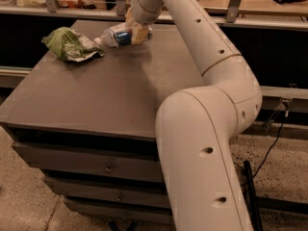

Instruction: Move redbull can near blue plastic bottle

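Note:
My gripper (135, 31) reaches over the far edge of the dark table (106, 93), at the end of the white arm. It is shut on the redbull can (123, 36), of which parts show on both sides of the tan fingers (141, 32). The can is low over the table top; I cannot tell if it touches. The blue plastic bottle (109, 37) lies on its side just left of the can, cap pointing left, touching or almost touching it.
A crumpled green foil snack bag (72, 44) lies at the far left of the table, next to the bottle's cap. A rail with posts (231, 18) runs behind the table. Drawers (106, 167) are below the table top.

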`<state>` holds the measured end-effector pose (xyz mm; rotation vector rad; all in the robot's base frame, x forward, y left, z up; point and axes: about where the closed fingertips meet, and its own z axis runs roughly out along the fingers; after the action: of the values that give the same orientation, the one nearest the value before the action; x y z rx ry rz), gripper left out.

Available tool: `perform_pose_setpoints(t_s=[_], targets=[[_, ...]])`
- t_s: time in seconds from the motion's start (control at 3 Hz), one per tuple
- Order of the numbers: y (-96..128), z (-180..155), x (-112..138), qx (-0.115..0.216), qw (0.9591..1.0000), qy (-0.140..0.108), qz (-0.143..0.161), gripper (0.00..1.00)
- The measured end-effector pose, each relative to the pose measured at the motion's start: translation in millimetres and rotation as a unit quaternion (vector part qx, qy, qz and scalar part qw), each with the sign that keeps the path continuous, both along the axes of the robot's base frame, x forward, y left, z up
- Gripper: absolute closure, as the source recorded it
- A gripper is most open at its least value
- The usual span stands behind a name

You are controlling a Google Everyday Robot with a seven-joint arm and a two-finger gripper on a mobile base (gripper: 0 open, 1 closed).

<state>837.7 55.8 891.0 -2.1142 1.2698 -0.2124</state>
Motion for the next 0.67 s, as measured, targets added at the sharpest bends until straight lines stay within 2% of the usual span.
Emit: perform_pose_setpoints(t_s=[0.67], targets=[[-8.8,-7.1,0.0,-0.005,0.9999,0.016,0.001,0.54]])
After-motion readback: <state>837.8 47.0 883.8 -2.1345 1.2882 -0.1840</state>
